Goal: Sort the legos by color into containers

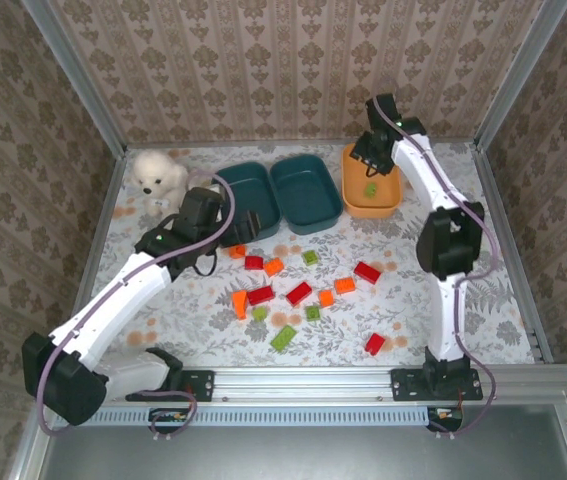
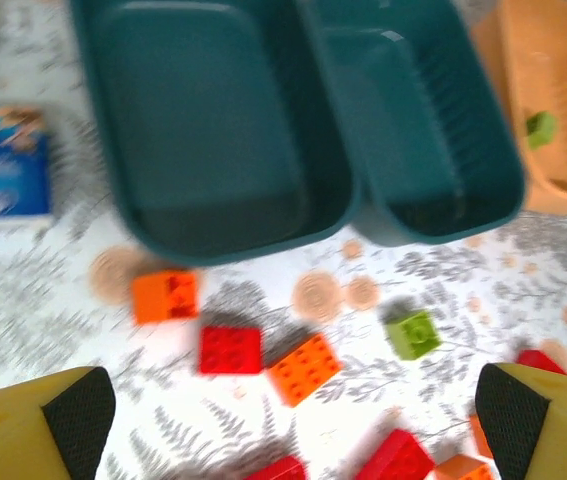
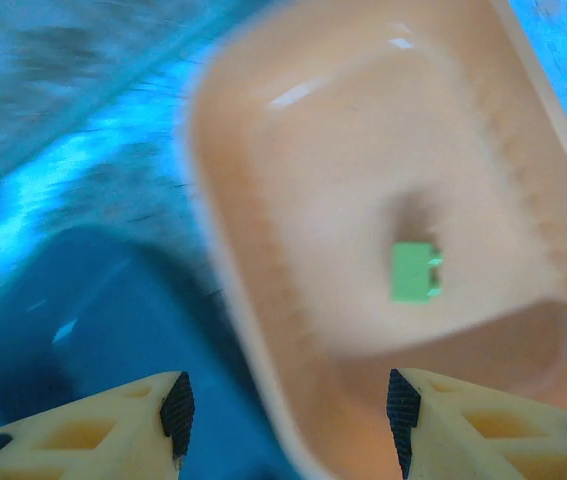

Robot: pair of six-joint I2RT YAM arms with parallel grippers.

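Observation:
Several red, orange and green legos lie scattered on the floral cloth, among them a red one (image 1: pixel 299 293) and a green one (image 1: pixel 284 338). My left gripper (image 1: pixel 251 226) hangs open near the front of the left teal tray (image 1: pixel 231 183), above an orange lego (image 2: pixel 305 368), a red lego (image 2: pixel 230 349) and a green lego (image 2: pixel 412 333). Both teal trays (image 2: pixel 213 120) (image 2: pixel 413 130) look empty. My right gripper (image 1: pixel 371 152) is open over the orange tray (image 1: pixel 349 195), with nothing between its fingers. One green lego (image 3: pixel 415 271) lies inside that tray (image 3: pixel 263 330).
A white plush dog (image 1: pixel 158 178) sits at the back left. A blue and white item (image 2: pixel 3 175) lies left of the teal trays. Patterned walls enclose the table, and a metal rail (image 1: pixel 313 382) runs along the near edge.

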